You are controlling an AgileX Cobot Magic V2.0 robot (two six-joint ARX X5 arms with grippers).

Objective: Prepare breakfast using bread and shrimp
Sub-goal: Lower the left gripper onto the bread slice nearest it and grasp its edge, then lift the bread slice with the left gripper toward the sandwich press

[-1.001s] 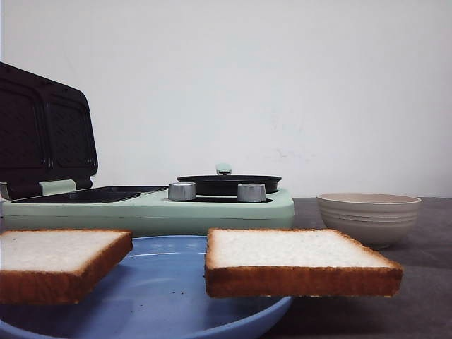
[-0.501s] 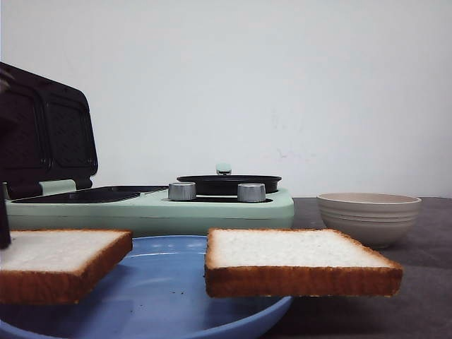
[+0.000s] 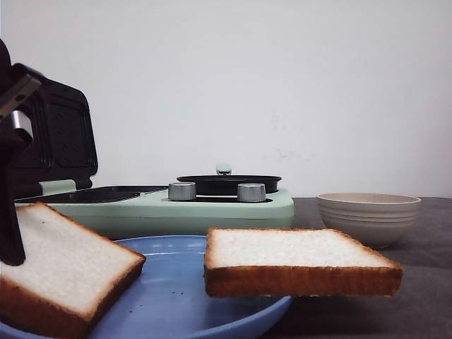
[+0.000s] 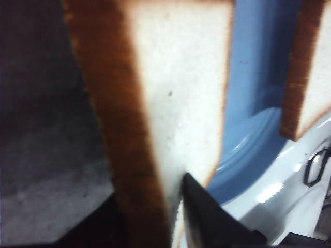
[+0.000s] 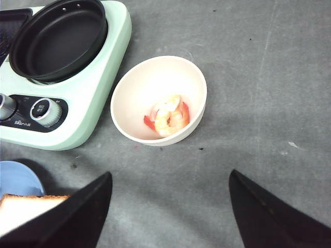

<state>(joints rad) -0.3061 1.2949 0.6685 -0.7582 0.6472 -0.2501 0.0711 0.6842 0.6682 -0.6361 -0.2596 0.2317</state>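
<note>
No text, brand or number can be read anywhere. In the right wrist view the dark control panel (image 5: 32,114) of the mint-green cooker (image 5: 98,98) carries tiny pale markings beside and under its knobs (image 5: 42,108), but they are too small and blurred to make out.

L bread slice (image 3: 63,272) now tilted, L tool (image 3: 10,233) gripping.

Glossy blue plate (image 3: 212,296), porous bread (image 3: 289,248), matt beige bowl (image 3: 369,215), shiny metal knobs (image 3: 182,191)
</note>
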